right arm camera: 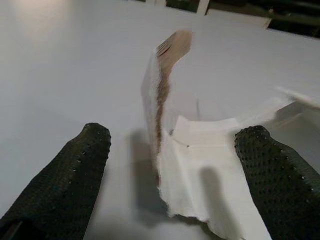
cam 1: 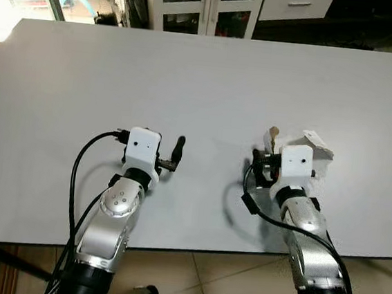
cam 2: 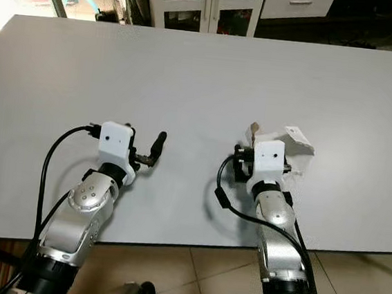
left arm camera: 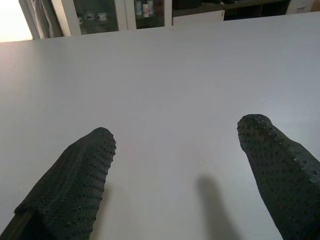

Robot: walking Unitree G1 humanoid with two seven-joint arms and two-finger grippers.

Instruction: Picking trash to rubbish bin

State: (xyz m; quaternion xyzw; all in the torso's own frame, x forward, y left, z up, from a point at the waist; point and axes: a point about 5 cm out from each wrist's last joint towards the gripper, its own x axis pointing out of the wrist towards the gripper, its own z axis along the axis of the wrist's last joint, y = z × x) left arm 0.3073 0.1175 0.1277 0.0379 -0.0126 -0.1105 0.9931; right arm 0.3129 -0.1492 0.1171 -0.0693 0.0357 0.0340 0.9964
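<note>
The torn piece of white card lies on the table (cam 1: 188,84) directly ahead of the right gripper (right arm camera: 175,175), between its spread fingers, while the left gripper (left arm camera: 175,180), also spread, is well apart from the card.

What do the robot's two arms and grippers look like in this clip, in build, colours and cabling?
Both arms are silver metal with rounded joints, each ending in a white boxy wrist block. A black cable loops alongside each arm. The left gripper and right gripper each have two long black fingers with a dotted, rubbery texture and rounded tips.
</note>
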